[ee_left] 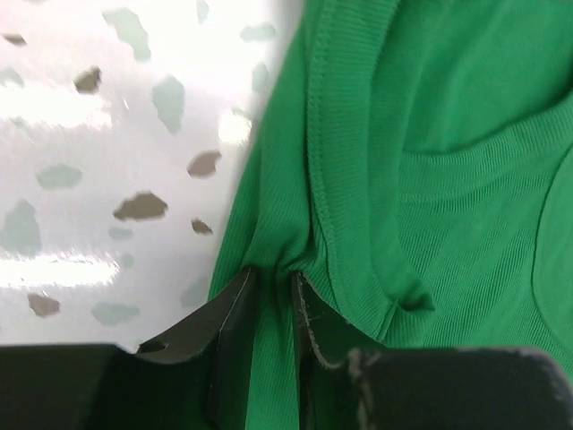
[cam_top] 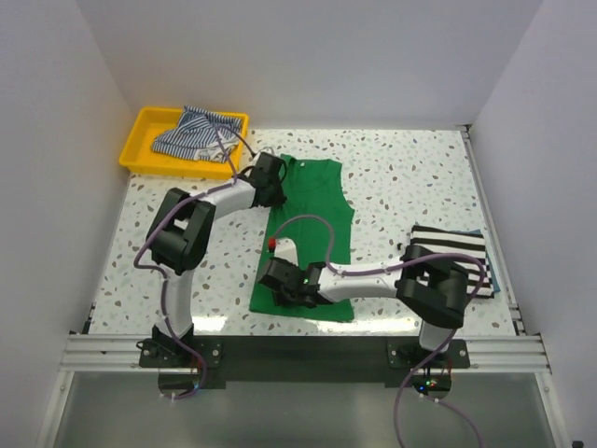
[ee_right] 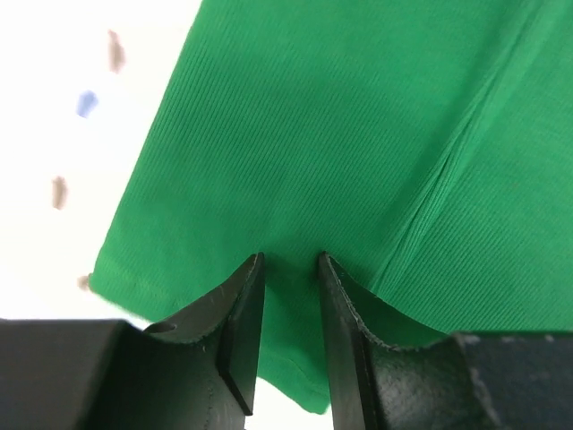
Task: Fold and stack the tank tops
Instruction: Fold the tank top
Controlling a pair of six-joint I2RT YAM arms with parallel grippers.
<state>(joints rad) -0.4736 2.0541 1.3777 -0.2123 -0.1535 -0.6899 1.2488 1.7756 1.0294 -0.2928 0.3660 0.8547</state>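
Note:
The bright green tank top (cam_top: 317,233) lies spread flat in the middle of the table, neck end far. My left gripper (cam_top: 272,187) is nearly shut on its left edge at the armpit; in the left wrist view (ee_left: 273,273) the green cloth (ee_left: 430,179) puckers between the nearly closed jaws. My right gripper (cam_top: 278,278) is at the near-left hem corner; in the right wrist view (ee_right: 291,258) the jaws stand close together with green cloth (ee_right: 340,134) between them. The black-and-white striped top (cam_top: 452,250) lies folded at the right. The blue-and-white striped top (cam_top: 198,131) lies crumpled in the tray.
The yellow tray (cam_top: 140,154) sits at the far-left corner. White walls enclose the speckled table (cam_top: 410,177) on three sides. The right arm reaches leftward over the near hem of the green top.

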